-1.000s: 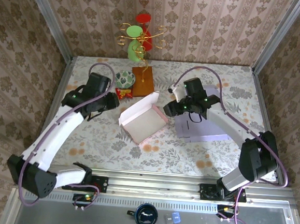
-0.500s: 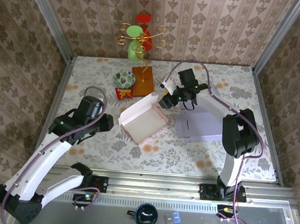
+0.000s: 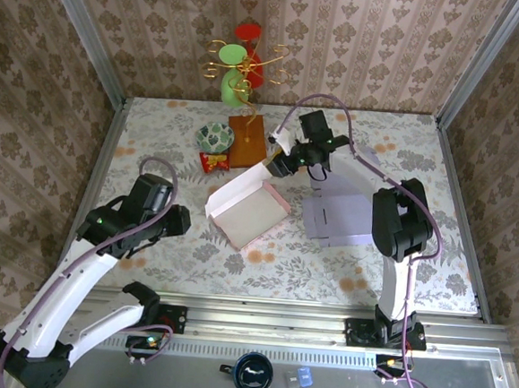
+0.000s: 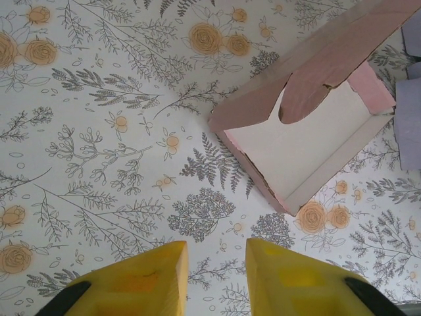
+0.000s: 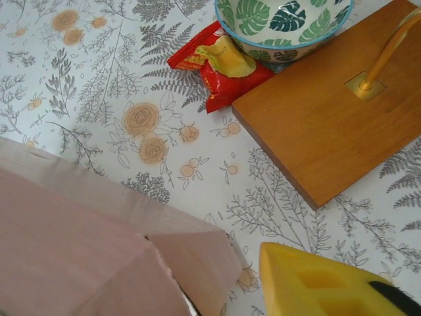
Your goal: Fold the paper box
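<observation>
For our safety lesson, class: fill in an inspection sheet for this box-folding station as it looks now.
surface: floral tablecloth, flat.
job's things: pink paper box open, lid flap up; lilac sheet beside it.
clutter: leaf-pattern bowl, red snack packet, wooden stand.
hands: left hand open, empty, short of the box; right hand at its far corner, grip unclear.
cables: purple cable along each arm.
surroundings: patterned walls; mug on front ledge.
</observation>
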